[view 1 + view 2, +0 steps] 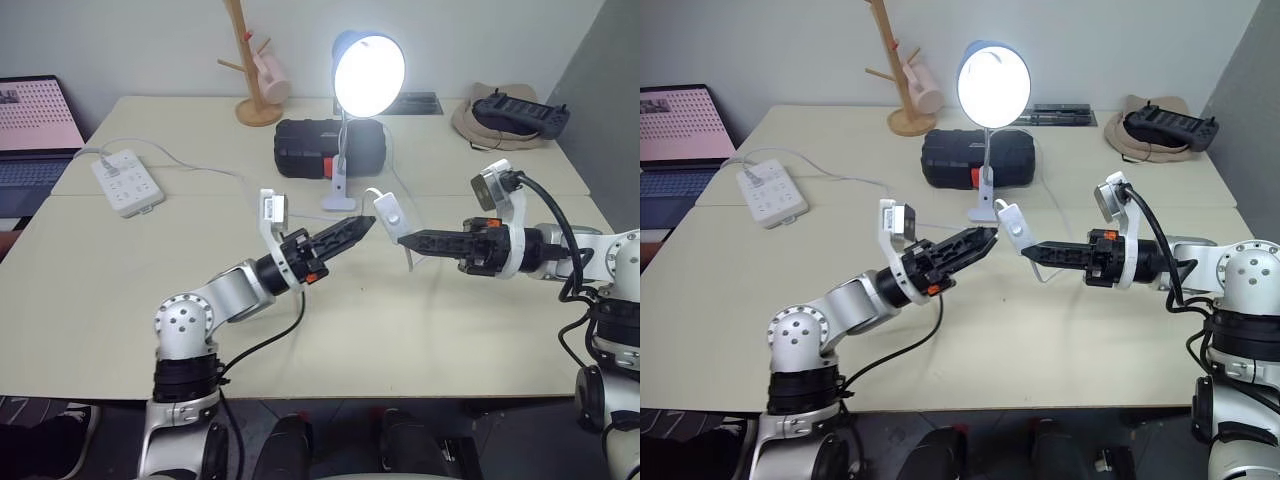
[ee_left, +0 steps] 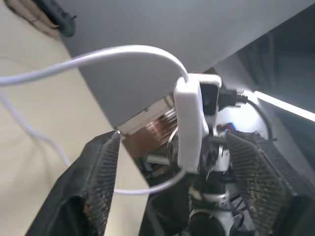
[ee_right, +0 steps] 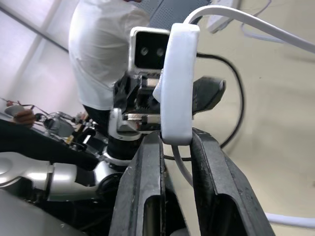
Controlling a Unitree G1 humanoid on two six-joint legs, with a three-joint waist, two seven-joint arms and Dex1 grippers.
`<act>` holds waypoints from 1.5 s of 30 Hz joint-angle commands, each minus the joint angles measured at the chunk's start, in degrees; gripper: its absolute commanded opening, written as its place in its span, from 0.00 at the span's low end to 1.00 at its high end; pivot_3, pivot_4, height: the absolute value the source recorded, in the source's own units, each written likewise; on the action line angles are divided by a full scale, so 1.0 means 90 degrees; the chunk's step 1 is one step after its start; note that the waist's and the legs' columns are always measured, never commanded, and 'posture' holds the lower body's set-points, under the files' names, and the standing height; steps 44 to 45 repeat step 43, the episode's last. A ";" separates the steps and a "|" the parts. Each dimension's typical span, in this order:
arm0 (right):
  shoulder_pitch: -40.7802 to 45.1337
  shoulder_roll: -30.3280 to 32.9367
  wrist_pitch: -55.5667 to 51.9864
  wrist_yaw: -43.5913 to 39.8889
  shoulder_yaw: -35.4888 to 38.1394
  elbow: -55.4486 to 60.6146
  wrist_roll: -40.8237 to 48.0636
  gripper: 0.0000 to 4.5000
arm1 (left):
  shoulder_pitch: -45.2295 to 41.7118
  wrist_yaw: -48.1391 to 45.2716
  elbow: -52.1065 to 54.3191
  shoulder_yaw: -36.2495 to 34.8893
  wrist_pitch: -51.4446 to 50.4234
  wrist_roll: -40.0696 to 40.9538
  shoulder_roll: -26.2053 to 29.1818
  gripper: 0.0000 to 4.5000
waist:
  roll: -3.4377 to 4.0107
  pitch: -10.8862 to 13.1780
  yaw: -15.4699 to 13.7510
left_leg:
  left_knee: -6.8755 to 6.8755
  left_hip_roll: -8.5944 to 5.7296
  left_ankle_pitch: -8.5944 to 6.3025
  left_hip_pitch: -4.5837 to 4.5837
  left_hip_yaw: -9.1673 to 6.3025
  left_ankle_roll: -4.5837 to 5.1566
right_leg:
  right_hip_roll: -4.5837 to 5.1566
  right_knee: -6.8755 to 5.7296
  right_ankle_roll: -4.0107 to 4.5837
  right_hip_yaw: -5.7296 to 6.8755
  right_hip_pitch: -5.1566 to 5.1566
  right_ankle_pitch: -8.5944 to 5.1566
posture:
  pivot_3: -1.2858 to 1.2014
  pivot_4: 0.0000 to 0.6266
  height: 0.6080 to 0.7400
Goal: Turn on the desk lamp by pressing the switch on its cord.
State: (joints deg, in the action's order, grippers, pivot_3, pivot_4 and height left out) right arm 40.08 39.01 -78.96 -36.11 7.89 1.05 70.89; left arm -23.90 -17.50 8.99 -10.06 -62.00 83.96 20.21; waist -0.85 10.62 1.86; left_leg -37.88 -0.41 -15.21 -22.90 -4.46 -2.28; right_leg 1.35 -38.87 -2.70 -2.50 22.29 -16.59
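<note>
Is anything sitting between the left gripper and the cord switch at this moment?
Nothing visible does. The switch is held up off the table by the shut right gripper, and the left gripper faces it with fingers open, only open air in the gap. The desk lamp behind is already lit.

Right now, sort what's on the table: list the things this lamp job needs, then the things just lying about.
Job:
lamp, lit
switch, held up by the right end effector
cord
left end effector, open beside the switch

Lying about:
power strip
mug tree with pink mug
black case
laptop
hat under a controller
</note>
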 commanded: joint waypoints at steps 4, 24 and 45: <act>0.0687 0.0534 0.3390 -0.1716 -0.2877 -0.0795 -0.4014 0.08 | 0.0201 -0.2183 0.0880 0.0323 0.0860 -0.2426 0.2518 1.00 | -0.0016 0.0017 0.0014 | 0.0007 0.0004 0.0000 0.0002 0.0006 -0.0001 | -0.0004 0.0009 0.0000 -0.0001 0.0003 -0.0001 | 0.52 0.24 1.00; 0.1521 -0.0242 0.7060 -0.3680 -0.4280 -0.2881 -0.7761 0.54 | -0.0105 -0.4233 0.0923 0.1219 0.2721 -0.5529 0.3803 1.00 | -0.0003 0.0044 -0.0005 | 0.0014 0.0019 0.0000 -0.0003 -0.0023 -0.0004 | 0.0012 0.0010 0.0004 0.0003 0.0010 -0.0001 | 0.52 0.24 1.00; -0.1324 0.1572 0.2524 -0.2957 -0.0367 0.2582 -0.4876 0.99 | -0.1520 -0.5832 -0.0947 0.1501 0.3219 -0.6364 0.4058 1.00 | -0.0003 0.0057 0.0004 | 0.0007 0.0011 -0.0002 -0.0002 -0.0020 -0.0001 | 0.0015 0.0000 0.0003 0.0009 0.0007 -0.0003 | 0.52 0.24 1.00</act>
